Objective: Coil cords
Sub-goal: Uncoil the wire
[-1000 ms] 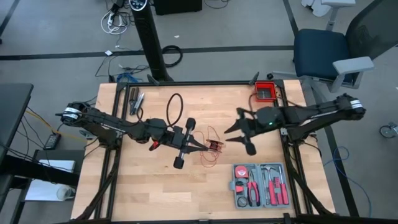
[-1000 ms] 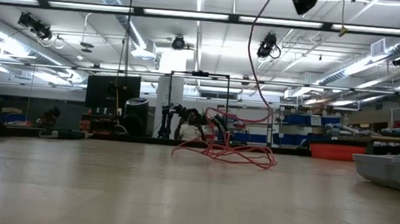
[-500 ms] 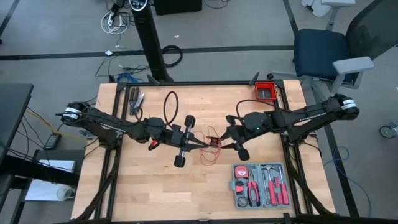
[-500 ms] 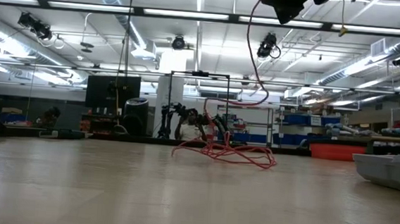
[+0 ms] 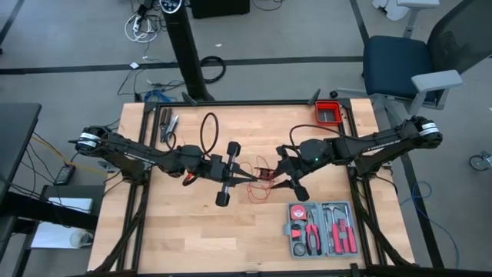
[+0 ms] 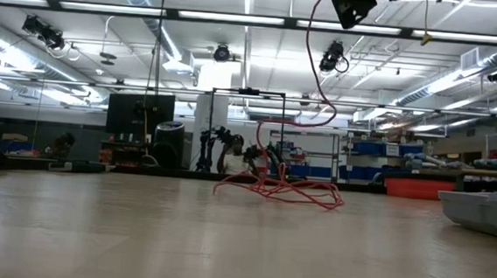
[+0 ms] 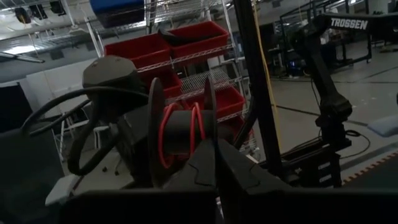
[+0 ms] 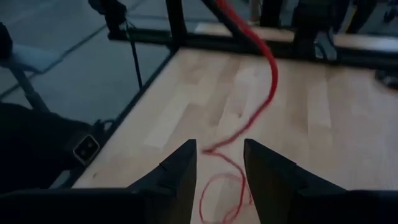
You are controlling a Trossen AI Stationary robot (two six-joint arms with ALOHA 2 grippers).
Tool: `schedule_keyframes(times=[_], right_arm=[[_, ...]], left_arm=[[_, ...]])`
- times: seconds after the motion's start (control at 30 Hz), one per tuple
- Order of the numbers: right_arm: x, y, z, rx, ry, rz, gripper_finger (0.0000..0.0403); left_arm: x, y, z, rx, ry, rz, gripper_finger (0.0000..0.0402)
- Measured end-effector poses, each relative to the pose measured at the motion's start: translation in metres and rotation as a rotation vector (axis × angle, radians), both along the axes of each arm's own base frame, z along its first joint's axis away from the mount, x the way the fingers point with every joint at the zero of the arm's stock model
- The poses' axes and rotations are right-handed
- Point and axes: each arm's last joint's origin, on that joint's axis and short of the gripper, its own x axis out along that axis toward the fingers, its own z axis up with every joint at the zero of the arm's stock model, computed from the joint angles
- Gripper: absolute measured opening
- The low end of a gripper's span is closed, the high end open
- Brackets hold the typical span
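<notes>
Right wrist view, right hand (image 8: 217, 163) open, straddling red cord (image 8: 271, 81)

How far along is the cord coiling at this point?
Partly done. Some red cord is already wound on the spool, which the shut left claw holds above the table's middle. In hand: the right claw, fingers apart, hovers over a loose strand, not yet gripping it. Left: a tangle of cord on the table is unwound.

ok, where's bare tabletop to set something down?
Bare wood: the near-left corner of the table below the left gripper; also between red bin and pliers. Crowded: centre, red cord, right gripper; tool case.
</notes>
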Motion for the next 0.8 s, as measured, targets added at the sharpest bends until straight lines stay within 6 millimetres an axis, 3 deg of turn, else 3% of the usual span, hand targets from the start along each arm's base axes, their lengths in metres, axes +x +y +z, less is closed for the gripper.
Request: schedule_keyframes(times=[0.3,0.53,0.67,0.8], right_arm=[[0.001,0.001,0.003,-0.011,-0.041,0.005,0.0114],[0.001,-0.001,0.003,-0.063,-0.055,0.02,0.0012],[-0.002,-0.001,0.001,-0.064,-0.025,0.059,0.0008],[-0.011,0.003,0.007,-0.049,-0.045,0.218,0.0004]], left_arm=[[0.0,0.001,0.0,-0.005,0.004,0.026,0.0003],[0.0,-0.003,0.0,-0.011,0.005,0.029,0.0003],[0.0,-0.003,-0.001,-0.011,0.011,0.037,0.0003],[0.0,-0.003,-0.004,-0.005,0.043,0.038,0.0003]])
